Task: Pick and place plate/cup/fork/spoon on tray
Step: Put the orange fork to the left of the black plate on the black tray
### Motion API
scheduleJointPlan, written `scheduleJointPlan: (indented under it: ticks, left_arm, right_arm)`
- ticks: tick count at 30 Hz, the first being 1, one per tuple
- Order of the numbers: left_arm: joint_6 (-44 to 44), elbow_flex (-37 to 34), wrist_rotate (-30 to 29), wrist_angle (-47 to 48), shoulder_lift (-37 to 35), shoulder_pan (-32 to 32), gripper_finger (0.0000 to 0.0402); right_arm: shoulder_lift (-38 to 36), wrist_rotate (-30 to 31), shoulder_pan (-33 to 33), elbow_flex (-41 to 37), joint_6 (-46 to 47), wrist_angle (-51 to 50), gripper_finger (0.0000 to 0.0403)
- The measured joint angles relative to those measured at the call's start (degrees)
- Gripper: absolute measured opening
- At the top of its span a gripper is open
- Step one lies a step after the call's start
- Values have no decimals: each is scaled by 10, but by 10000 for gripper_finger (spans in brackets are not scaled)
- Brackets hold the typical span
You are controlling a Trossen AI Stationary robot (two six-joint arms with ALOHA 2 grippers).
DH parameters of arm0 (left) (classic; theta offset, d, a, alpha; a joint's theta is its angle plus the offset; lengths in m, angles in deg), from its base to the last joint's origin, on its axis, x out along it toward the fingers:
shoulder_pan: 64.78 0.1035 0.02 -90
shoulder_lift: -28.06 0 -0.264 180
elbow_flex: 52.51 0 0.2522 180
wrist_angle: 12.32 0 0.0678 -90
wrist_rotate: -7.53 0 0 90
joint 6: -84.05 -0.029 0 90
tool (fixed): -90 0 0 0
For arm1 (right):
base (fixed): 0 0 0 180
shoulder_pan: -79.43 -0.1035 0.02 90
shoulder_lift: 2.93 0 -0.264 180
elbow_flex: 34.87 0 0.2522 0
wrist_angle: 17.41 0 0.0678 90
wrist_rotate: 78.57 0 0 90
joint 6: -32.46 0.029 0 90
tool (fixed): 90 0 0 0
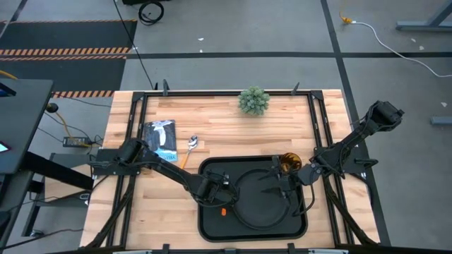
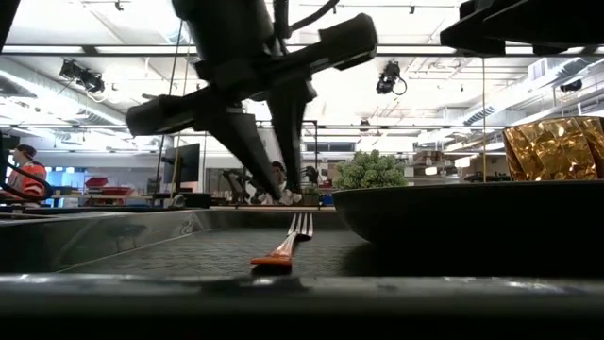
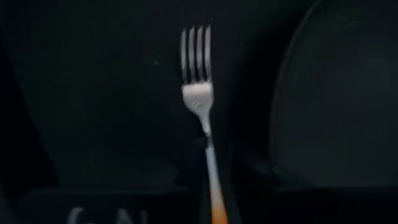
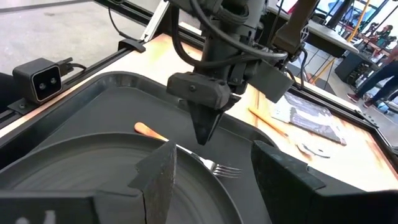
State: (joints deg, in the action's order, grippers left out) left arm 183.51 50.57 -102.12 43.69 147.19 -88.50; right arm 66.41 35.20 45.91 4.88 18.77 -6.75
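The black tray (image 1: 212,227) lies at the table's near middle, with the round black plate (image 1: 258,210) on its floor. A fork (image 3: 198,93) with a silver head and an orange handle lies flat on the tray floor left of the plate, handle toward the near edge. My left gripper (image 4: 204,138) hovers just above it, its fingertips slightly apart and clear of the fork. My right gripper (image 4: 212,180) stands open over the plate's right part, empty. The amber cup (image 1: 289,164) stands at the tray's far right corner. The orange-handled spoon (image 1: 191,144) lies on the wood to the far left.
A small green plant (image 1: 253,100) stands at the table's far edge. A blue and white packet (image 1: 161,136) lies beside the spoon. Black frame rails run along the table's left and right sides. Bare wood shows left and right of the tray.
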Motion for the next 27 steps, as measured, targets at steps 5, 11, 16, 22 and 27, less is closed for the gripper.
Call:
scheduleJointPlan:
  ticks: [5, 11, 16, 22, 27]
  left_arm:
    - [-4, -1, 30, -2, 9, 0, 26]
    - [-11, 0, 30, -5, 14, 0, 6]
    - [-11, 0, 30, -6, 20, 0, 18]
    - [-12, 0, 33, -28, 33, 0, 9]
    - [-12, 0, 37, -33, 38, 0, 12]
  right_arm:
    - [0, 0, 0, 0, 0, 0, 215]
    - [0, -4, 0, 0, 0, 0, 215]
    - [0, -9, 0, 0, 2, 0, 215]
    - [0, -9, 0, 0, 2, 0, 215]
    - [0, -9, -1, 0, 2, 1, 215]
